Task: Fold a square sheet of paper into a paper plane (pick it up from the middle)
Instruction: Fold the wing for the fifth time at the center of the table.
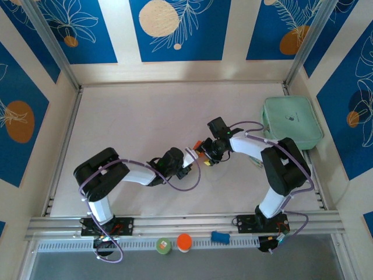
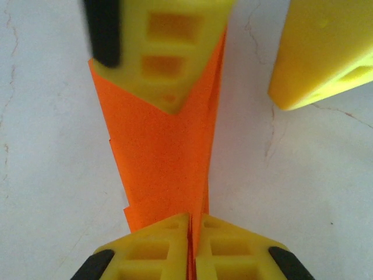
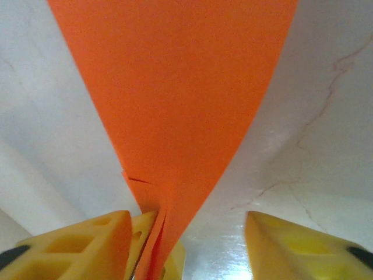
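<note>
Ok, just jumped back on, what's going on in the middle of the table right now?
The left gripper is shut on one end of the folded orange paper plane, at the centre of the table. The right gripper faces it with its jaws open: one finger lies against the paper and the other is well clear of it. The mint-green case sits apart at the far right.

You can read no text, number or brand in any of these views. The nearest thing to a label is a small dark mark (image 1: 289,118) on the lid of the mint-green case (image 1: 294,131), at the right of the top view, and it is too small for you to make out. The blue wall panels (image 1: 198,41) along the upper frame carry leaf and circle patterns, with no lettering you could read.
</note>
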You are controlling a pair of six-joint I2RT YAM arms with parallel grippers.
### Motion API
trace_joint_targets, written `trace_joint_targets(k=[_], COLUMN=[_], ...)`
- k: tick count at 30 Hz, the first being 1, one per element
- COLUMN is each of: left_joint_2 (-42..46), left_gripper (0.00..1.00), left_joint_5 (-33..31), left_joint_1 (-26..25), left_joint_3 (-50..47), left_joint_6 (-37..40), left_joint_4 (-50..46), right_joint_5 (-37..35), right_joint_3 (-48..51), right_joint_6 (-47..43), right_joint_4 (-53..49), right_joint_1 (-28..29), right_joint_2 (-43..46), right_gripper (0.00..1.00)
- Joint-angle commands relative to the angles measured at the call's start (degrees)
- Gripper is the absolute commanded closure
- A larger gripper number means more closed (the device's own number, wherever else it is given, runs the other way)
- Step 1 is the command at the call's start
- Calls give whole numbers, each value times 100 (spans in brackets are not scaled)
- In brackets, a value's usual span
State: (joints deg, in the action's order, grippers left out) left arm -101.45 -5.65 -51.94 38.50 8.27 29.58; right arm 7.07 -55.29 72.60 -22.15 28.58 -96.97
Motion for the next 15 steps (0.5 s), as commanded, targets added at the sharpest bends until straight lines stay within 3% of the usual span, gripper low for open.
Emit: trace_joint_targets(k=[1, 5, 9, 15], left_joint_2=[-60, 18, 329, 469], left_gripper=[88, 84, 75, 72], left_joint_5=[55, 119, 537, 561], left_joint_1=[-39, -40, -45, -44], left_joint_3=[-87, -54, 213, 285], left_joint_6=[156, 183, 93, -92], left_joint_4=[8, -194, -1021, -1299], right_joint_5=[185, 124, 84, 83], right_joint_3=[-96, -105, -97, -44], right_joint_6=[97, 81, 52, 88], right_joint_4=[-78, -122, -120, -11], right_joint_1=[7, -1, 8, 15], right_joint_2=[-7, 86, 134, 126], right_gripper=[56, 71, 90, 96])
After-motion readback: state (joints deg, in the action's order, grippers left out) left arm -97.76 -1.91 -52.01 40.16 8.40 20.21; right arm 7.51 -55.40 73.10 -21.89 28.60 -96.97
